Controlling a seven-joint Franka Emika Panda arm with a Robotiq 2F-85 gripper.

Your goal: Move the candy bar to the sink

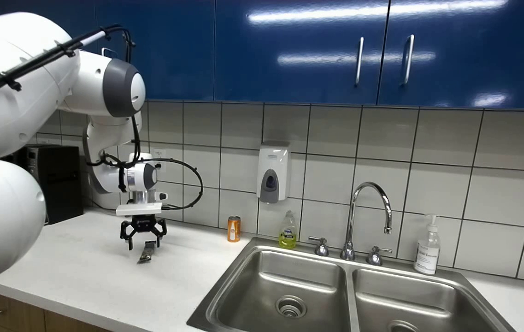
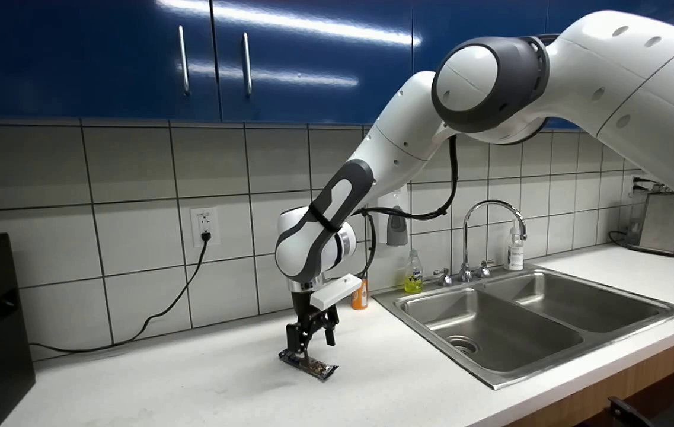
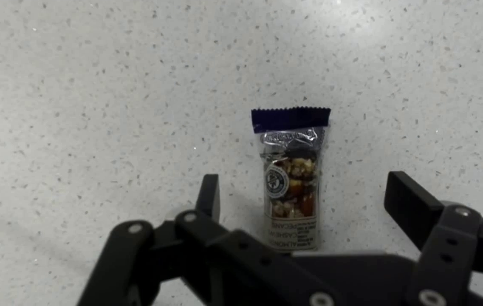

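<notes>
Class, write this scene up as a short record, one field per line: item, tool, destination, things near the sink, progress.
Item: candy bar, wrapped, lying flat on the white counter
Tool: black gripper, open; the wrist view shows the bar between its fingers, a gap either side
Destination: stainless sink, two basins
Near sink: soap bottle, pump bottle, orange can, wall dispenser
Progress: bar not yet gripped, not in the sink

Glare streaks glossy blue cupboards (image 1: 298,41), top of both exterior views
Wrist view — pale speckled countertop (image 3: 351,63), soft sheen upper right
</notes>
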